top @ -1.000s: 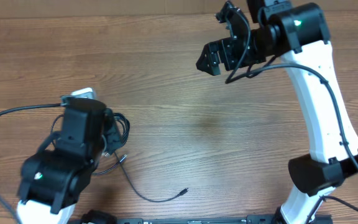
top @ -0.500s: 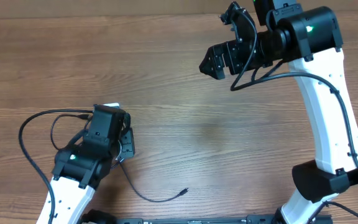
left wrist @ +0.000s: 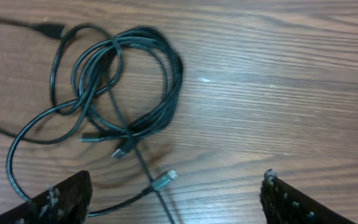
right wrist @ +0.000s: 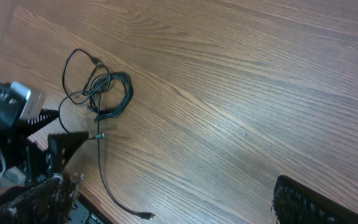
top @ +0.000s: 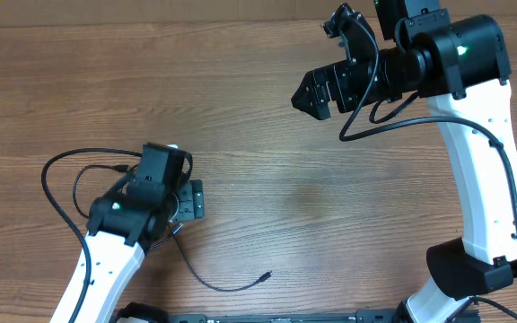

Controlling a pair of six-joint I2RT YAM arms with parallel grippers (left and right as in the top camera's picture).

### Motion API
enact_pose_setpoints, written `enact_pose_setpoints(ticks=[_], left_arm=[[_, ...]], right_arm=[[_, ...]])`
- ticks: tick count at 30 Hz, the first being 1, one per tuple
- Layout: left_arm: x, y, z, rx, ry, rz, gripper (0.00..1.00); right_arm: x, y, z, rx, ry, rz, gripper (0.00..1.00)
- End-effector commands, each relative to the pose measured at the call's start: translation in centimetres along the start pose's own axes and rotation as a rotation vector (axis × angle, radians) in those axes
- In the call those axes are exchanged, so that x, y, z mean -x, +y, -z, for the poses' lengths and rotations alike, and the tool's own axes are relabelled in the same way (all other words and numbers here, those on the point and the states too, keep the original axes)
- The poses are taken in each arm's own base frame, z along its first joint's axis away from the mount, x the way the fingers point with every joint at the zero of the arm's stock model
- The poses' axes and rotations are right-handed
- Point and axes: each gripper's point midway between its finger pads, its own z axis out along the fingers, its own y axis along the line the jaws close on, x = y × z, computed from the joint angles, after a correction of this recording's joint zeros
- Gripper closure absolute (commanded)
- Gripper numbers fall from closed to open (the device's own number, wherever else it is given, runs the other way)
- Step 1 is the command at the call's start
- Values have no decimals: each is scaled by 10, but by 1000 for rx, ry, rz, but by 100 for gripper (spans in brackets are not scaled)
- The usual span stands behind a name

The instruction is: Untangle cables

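The cables lie in a loose, knotted bundle on the wooden table, at its left part, and one long thin end runs out toward the near edge. The left gripper hangs just beside the bundle, its jaws wide apart and holding nothing. The right gripper is well apart at the far right, its jaws also spread and empty.
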Motion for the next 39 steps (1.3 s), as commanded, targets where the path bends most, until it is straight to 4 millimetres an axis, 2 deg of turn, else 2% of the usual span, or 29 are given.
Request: enact_pose_setpoints(ticks=[1, 6, 10, 16, 19, 24, 31, 39], left_arm=[[-4, 16, -15, 18, 63, 77, 16], [-3, 36, -24, 9, 106, 170, 13], [2, 34, -27, -72, 108, 166, 13], [-3, 45, -37, -12, 135, 194, 12], [-16, 59, -56, 77, 171, 261, 12], [-32, 68, -89, 106, 210, 317, 12], [-33, 101, -113, 243, 219, 350, 11], [-32, 126, -137, 259, 213, 504, 11]], right_arm=[[-1, 6, 14, 0, -31, 26, 0], [-2, 8, 17, 0, -37, 29, 0], [-1, 10, 23, 0, -56, 37, 0], [0, 16, 37, -1, -100, 56, 0], [-2, 21, 48, -1, -125, 67, 0], [-8, 31, 68, 1, -165, 80, 0], [-17, 45, 91, 30, -217, 49, 0], [-21, 72, 101, 166, -227, 60, 0]])
